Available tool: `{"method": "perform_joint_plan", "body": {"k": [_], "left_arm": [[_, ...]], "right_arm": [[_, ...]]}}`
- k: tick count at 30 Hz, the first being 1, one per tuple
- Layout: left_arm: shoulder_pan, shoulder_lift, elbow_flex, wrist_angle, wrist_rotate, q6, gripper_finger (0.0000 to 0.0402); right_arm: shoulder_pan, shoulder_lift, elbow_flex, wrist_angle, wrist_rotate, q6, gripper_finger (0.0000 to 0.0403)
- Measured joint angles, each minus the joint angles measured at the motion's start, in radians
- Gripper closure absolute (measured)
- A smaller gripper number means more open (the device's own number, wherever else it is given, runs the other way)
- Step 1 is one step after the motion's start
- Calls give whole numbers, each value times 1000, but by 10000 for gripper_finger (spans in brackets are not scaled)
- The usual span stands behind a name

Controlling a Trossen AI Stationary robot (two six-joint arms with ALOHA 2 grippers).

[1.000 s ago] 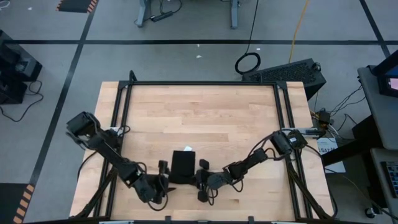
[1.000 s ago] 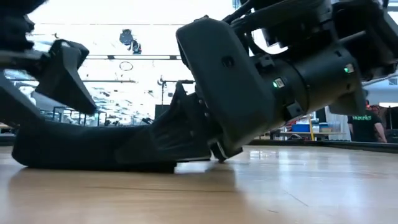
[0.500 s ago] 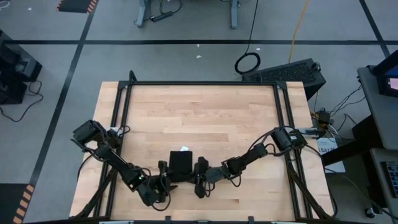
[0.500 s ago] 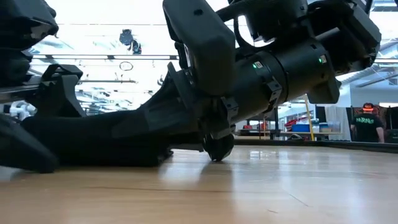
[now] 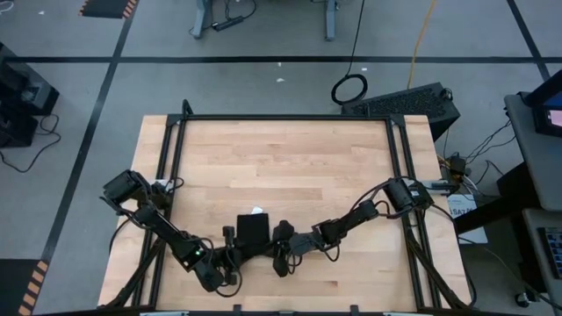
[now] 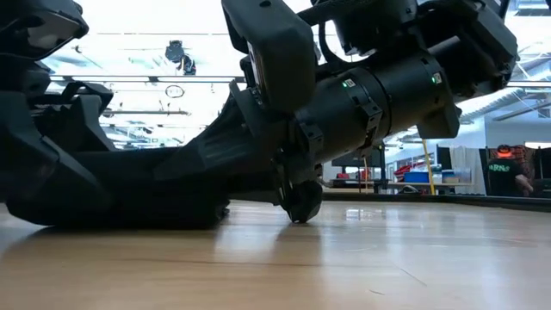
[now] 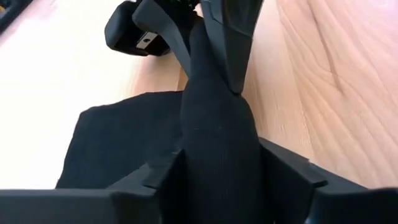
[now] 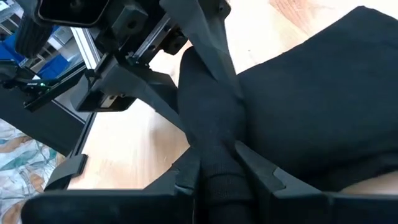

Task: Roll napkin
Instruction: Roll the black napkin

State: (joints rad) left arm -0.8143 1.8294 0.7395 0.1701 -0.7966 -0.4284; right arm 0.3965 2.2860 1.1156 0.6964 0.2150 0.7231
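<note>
Left gripper [image 5: 230, 253] and right gripper [image 5: 279, 253] each clamp one end of the rolled napkin [image 5: 253, 232] edge between them. The unrolled napkin part lies flat on the bench [image 5: 281, 158], beyond both grippers.

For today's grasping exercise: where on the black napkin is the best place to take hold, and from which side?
Grip the napkin at the ends of its rolled near edge, one pincer from each side along the roll. That raised ridge gives the fingers something to pinch; the rest lies flat on the table.
</note>
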Motion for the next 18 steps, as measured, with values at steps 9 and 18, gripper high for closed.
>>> {"method": "perform_joint_plan", "body": {"k": [9, 18], "left_arm": [[-28, -4, 1, 0, 3, -34, 352], [-56, -5, -5, -76, 41, -34, 362]], "right_arm": [[12, -2, -1, 4, 4, -55, 333], [27, -191, -10, -373, -40, -254, 224]]}}
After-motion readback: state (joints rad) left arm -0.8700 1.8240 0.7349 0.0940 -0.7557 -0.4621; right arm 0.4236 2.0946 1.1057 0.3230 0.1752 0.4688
